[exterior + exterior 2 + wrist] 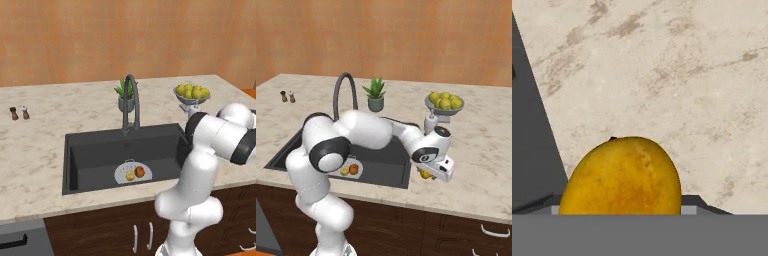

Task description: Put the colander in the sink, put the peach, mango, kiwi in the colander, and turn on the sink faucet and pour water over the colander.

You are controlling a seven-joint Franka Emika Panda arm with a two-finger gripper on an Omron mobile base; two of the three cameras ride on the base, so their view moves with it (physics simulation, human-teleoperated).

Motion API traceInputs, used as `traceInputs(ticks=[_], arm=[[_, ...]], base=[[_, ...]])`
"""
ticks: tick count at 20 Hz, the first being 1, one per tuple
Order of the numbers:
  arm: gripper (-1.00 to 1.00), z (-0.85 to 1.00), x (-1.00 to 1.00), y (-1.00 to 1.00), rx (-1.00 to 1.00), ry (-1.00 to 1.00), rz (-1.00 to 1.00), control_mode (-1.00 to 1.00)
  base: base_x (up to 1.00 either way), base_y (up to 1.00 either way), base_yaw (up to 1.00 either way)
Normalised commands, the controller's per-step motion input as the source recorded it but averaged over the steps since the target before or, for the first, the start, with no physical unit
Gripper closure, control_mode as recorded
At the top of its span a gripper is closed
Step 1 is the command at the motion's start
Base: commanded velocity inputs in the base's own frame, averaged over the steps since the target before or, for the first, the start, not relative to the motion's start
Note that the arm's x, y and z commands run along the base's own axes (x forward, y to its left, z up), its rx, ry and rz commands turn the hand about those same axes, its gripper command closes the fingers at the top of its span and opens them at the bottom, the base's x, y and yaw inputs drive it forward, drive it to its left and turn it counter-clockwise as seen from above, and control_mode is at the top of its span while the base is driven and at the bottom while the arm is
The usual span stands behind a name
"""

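My end effector [428,175] is closed on the mango [622,177], over the table [481,150] just right of the sink [100,150]. The colander [122,175] lies in the sink's near part with two fruits inside. The sink faucet [131,100] stands behind.

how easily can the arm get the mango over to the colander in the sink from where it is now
Probably easily. The gripper seems closed on the mango over the counter right beside the sink. The colander lies open-topped with two fruits inside, nothing above it.
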Motion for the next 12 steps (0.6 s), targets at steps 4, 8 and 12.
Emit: traceInputs(ticks=[4,8,12], arm=[[1.0,0.24,0.38,0.86,0.07,0.06,0.0,-1.0],[1.0,0.19,0.66,0.82,0.06,0.16,0.0,-1.0],[1.0,0.2,0.67,0.71,0.04,0.22,0.0,-1.0]], base=[[0.0,0.0,0.0],[0.0,0.0,0.0],[0.0,0.0,0.0]])
